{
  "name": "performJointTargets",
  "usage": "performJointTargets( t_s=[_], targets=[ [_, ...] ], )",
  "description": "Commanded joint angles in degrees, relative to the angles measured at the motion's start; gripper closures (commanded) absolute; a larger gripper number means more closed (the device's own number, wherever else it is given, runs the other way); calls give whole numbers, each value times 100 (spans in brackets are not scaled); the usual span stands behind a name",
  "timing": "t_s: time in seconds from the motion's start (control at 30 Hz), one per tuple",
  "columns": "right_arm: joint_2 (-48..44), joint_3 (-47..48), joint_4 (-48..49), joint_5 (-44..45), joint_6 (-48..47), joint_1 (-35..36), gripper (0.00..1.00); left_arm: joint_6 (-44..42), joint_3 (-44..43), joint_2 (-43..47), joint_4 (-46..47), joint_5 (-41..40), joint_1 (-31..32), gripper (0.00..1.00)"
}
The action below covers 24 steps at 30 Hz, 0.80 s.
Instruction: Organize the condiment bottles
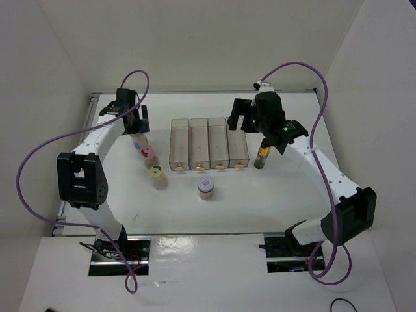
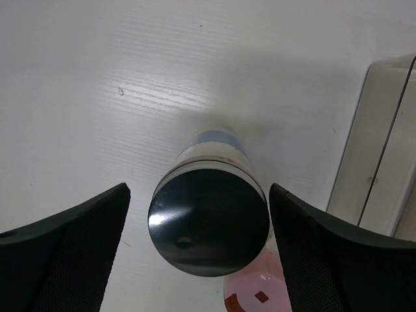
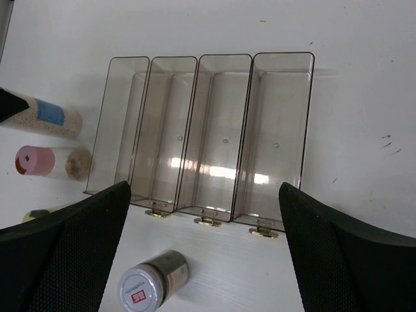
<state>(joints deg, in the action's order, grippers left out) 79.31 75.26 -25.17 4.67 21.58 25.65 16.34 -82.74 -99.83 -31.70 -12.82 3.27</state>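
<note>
Left wrist jaws: I am seeing the left gripper (image 2: 199,190) spread wide around the upright grey-capped bottle (image 2: 208,224), with a gap on each side, so it is gripping nothing.
Right wrist jaws: the right gripper (image 3: 205,188) is hanging wide open and empty above the organizer (image 3: 198,58).
Done: nothing, I am judging, since all four compartments are sitting empty.
Remaining: all five bottles.
Bottle positions: the grey-capped one, the pink-capped bottle (image 3: 36,160) and the yellow-capped bottle (image 1: 156,173) are standing left of the organizer; the white-lidded jar (image 3: 140,289) is in front of it; the slim dark bottle (image 1: 262,156) is just beside its right wall.

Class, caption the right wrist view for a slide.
Open right gripper over the empty organizer; white-lidded jar in front, pink-capped bottle at left.
</note>
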Motion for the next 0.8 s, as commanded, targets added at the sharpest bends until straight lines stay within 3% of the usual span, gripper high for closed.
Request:
performJointTargets(
  t_s=[0.0,0.13,0.5,0.77],
  targets=[
    [58,23,144,-36,21,37,1,-122,-155,-124,94,34,34,8],
    [6,-29,144,78,21,37,1,-122,-155,-124,94,34,34,10],
    [6,-29,91,140,21,37,1,-122,-155,-230,147,218,34,32],
    [6,23,38,272,21,37,1,-122,-269,-116,-19,271,34,41]
  ],
)
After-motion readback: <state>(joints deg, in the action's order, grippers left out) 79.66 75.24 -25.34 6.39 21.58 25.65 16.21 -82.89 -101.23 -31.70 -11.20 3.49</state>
